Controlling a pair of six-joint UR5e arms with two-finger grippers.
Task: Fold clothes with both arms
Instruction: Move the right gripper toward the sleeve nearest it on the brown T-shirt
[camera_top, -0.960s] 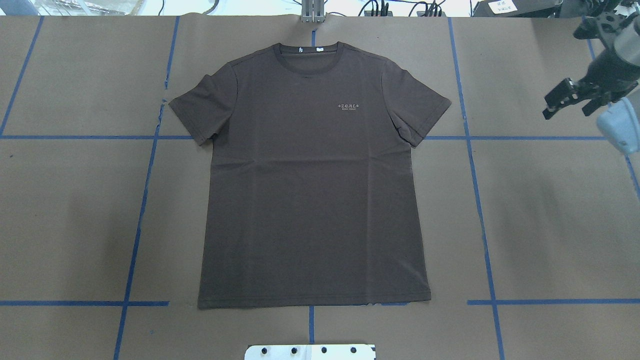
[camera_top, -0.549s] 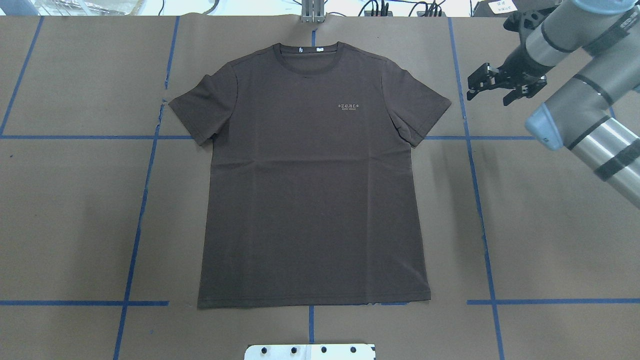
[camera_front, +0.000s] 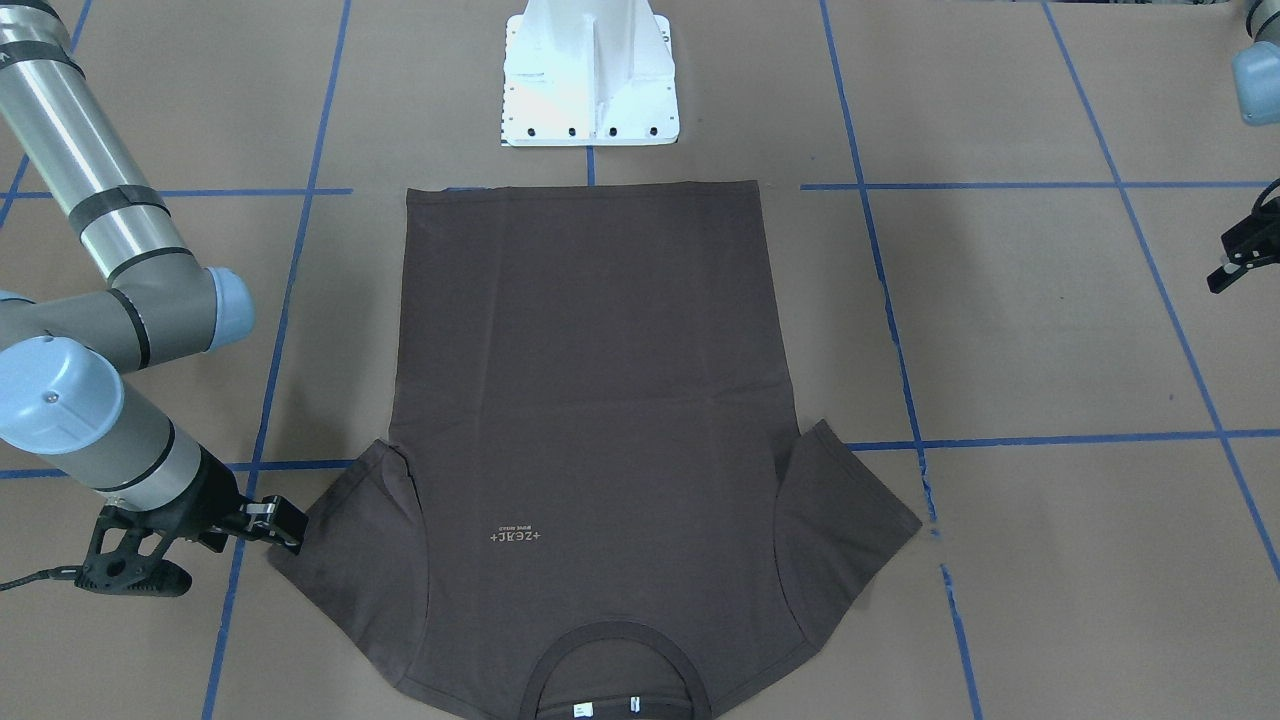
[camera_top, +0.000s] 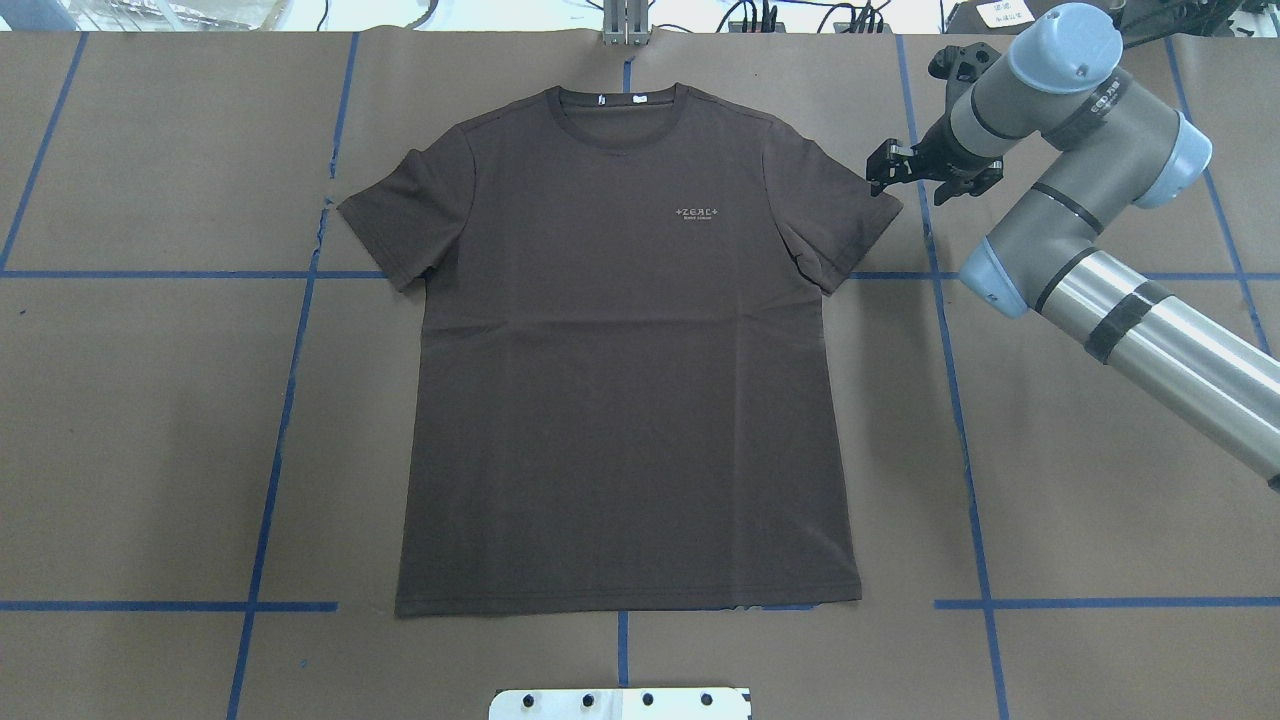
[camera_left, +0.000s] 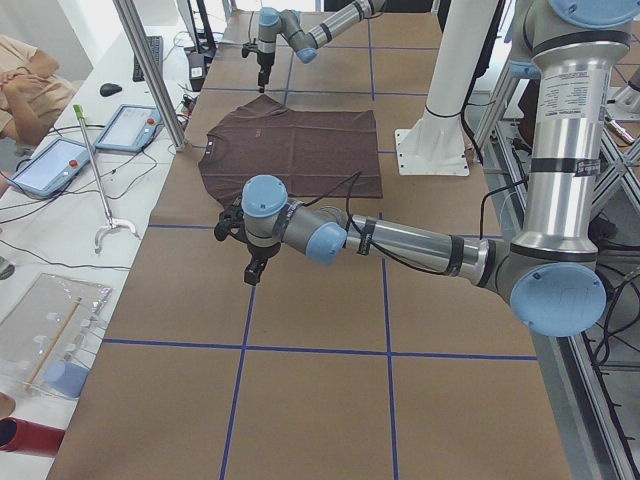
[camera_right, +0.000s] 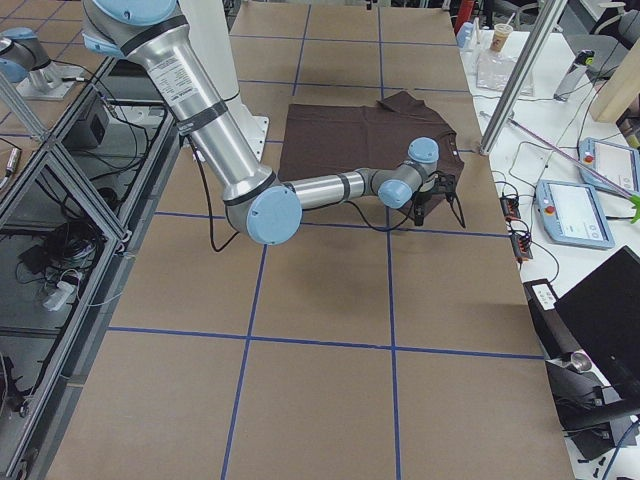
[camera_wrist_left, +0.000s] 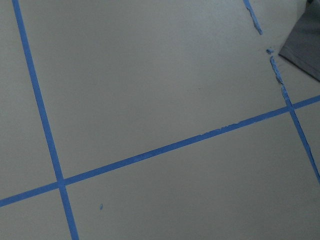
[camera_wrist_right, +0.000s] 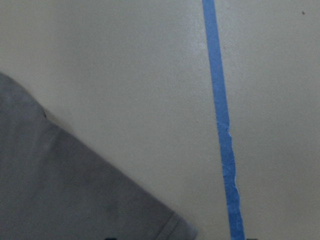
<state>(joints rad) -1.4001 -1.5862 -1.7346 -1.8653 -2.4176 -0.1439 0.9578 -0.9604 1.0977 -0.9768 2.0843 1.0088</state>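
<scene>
T-shirt (camera_top: 620, 380): dark brown, flat, logo up, desk (camera_top: 150, 420) centre. Right gripper (camera_top: 908, 185): by right-edge sleeve tip, jaws spread. Left gripper (camera_front: 1243, 255): toward left edge, jaws' state unclear.

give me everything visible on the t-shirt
The T-shirt is dark brown, soft-looking knit, short-sleeved, with a ribbed round collar, small pale chest logo and white neck labels. It lies flat, face up, unfolded, sleeves spread, on the brown table paper, hem towards the white pedestal. The open right gripper is by one sleeve tip; contact unclear.
</scene>
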